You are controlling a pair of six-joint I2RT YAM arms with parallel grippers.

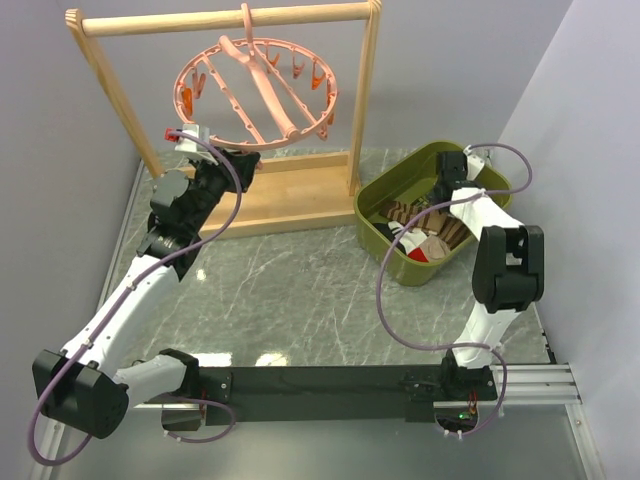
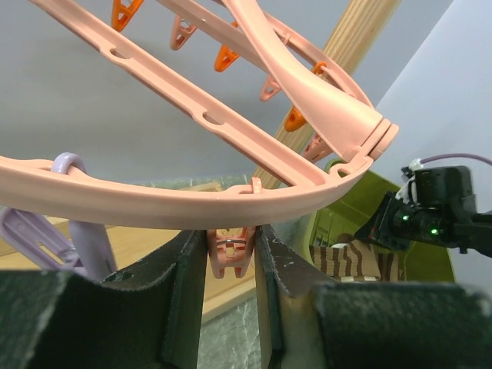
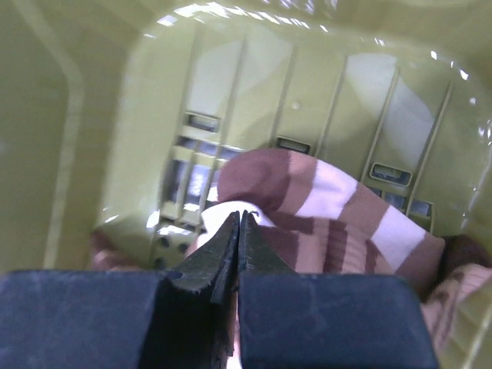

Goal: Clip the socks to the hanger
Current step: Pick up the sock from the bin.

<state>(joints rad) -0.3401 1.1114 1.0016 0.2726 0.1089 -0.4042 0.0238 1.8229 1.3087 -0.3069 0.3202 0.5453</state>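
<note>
So the pink ring hanger (image 1: pixel 265 85) hangs off the top bar of the wooden rack (image 1: pixel 230 17) in the upper middle of the overhead frame. The left arm is stretched up to the rim at its lower left.

In the left wrist view, the left end effector (image 2: pixel 231 234) is only partly open. Its two fingers (image 2: pixel 184 292) sit on either side of one small pink clip (image 2: pixel 231 257) that dangles under the hanger rim, dead center in the frame. The pads look like they're touching the clip on both sides, so I'd call that a grip on it. A lilac clip (image 2: pixel 69 231) pokes out at the left edge of that same view.

Over at the right of the overhead frame, an olive green bin (image 1: pixel 365 222) sits on the grey bench (image 1: pixel 300 290) just right of the rack's base. The brown striped socks (image 1: pixel 452 232) are piled inside it, and the right arm is dipped in from above.

In the right wrist view, the right end effector (image 3: pixel 241 217) is closed all the way, fingertips meeting. The tips sit right at the cuff edge of one brown and cream sock (image 3: pixel 346 223) that lies on the bin's floor. Can't tell whether any fabric is actually pinched between them.
</note>
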